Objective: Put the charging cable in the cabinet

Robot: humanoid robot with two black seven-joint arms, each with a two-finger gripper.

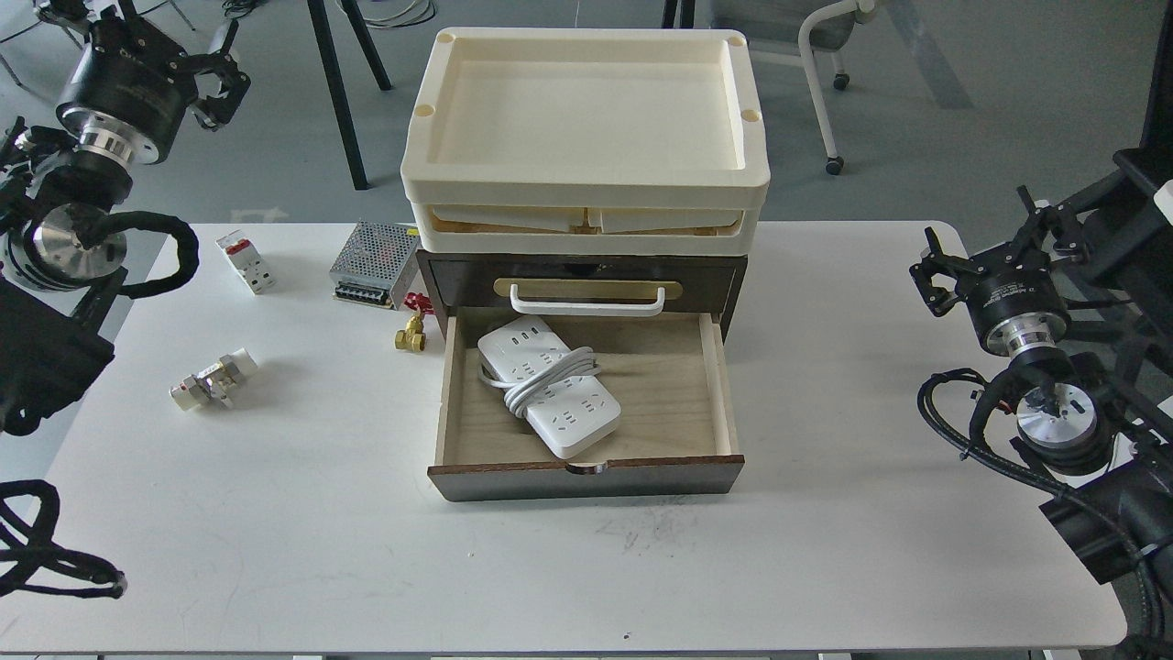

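The charging cable [548, 385] is a white power strip with its cord coiled round the middle. It lies at an angle in the left half of the open pale wood drawer [669, 385]. The drawer is pulled out from the dark brown cabinet [586, 273], which has a white bar handle [586, 299] above it. My left gripper [137, 46] is up at the far top left, off the table, open and empty. My right gripper [990, 252] hangs at the table's right edge, open and empty, far from the cabinet.
Cream plastic trays [586, 188] are stacked on the cabinet. Left of it on the white table [321, 532] stand a perforated metal power-supply box [374, 266], a white breaker with a red tab [243, 261], a brass valve [411, 335] and a small fitting [213, 380].
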